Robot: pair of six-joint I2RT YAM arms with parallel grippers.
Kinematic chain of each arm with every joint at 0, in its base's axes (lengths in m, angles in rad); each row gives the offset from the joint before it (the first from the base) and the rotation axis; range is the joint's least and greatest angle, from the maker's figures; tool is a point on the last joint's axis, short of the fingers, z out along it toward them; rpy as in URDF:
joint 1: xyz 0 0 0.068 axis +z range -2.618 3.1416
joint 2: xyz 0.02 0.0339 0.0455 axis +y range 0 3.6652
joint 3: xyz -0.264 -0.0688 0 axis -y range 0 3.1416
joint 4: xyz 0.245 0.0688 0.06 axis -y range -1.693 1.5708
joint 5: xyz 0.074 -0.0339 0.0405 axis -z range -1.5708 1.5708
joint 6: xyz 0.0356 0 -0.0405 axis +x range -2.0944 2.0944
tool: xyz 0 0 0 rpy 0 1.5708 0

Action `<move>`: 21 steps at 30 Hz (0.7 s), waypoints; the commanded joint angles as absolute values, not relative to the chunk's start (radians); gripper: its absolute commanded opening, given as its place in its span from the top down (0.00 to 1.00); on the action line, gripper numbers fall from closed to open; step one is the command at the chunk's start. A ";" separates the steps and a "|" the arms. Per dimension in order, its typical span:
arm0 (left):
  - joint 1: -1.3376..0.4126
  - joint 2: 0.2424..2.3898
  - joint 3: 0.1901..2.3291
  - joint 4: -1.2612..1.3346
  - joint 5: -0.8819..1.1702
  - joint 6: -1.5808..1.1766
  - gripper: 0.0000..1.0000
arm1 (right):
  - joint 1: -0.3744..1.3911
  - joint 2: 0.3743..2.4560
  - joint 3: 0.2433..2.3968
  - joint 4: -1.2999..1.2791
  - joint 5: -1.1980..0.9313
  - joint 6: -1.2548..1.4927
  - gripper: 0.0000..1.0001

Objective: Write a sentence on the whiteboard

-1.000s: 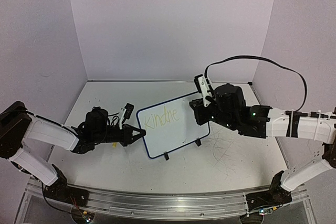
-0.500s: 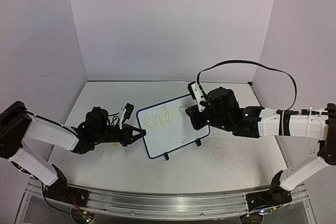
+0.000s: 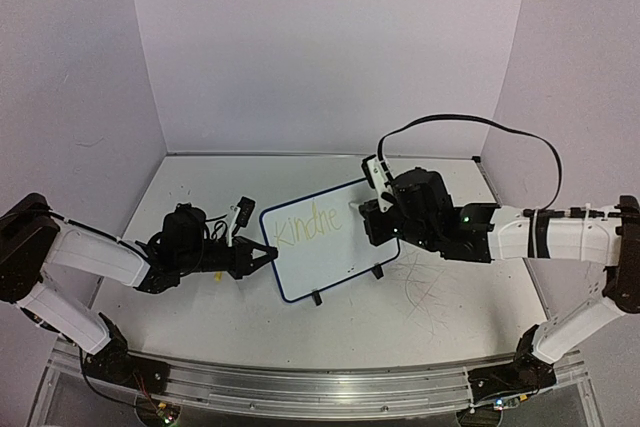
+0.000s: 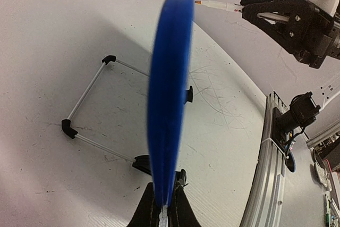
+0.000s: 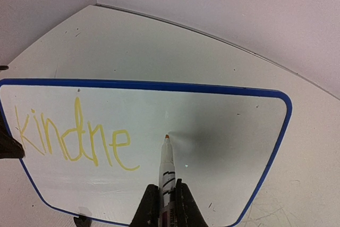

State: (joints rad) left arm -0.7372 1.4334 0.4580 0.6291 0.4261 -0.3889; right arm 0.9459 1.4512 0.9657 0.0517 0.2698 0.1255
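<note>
The whiteboard [image 3: 335, 247], white with a dark-blue frame, stands tilted on wire feet mid-table. Yellow letters of the sentence [image 3: 308, 224] read "Kindne"; they also show in the right wrist view [image 5: 74, 139]. My left gripper [image 3: 262, 255] is shut on the board's left edge, seen as a blue strip [image 4: 169, 104] between the jaws [image 4: 163, 206]. My right gripper [image 3: 372, 215] is shut on a white marker [image 5: 167, 171]. The marker's orange tip [image 5: 167, 137] is at the board surface [image 5: 223, 131], just right of the last "e".
Grey scratch marks [image 3: 425, 287] cover the table right of the board. The board's wire stand [image 4: 87, 102] rests on the table behind it. A metal rail [image 3: 300, 382] runs along the near edge. Walls enclose the back and sides.
My right gripper has moved down with the marker, bringing its tip to the board just after the "e". The left gripper and the board have stayed in place.
</note>
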 commanded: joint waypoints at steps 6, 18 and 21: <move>-0.738 1.417 0.479 0.587 0.407 -0.366 1.00 | 0.946 1.477 1.002 0.087 0.291 0.129 1.00; -0.738 1.420 0.483 0.586 0.409 -0.365 1.00 | 0.948 1.488 1.004 0.103 0.242 0.125 1.00; -0.737 1.421 0.486 0.585 0.410 -0.365 1.00 | 0.948 1.491 1.009 0.103 0.232 0.124 1.00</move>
State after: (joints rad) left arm -0.7368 1.4334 0.4580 0.6281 0.4259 -0.3892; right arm 0.9459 1.4731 0.9670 0.0611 0.2530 0.1248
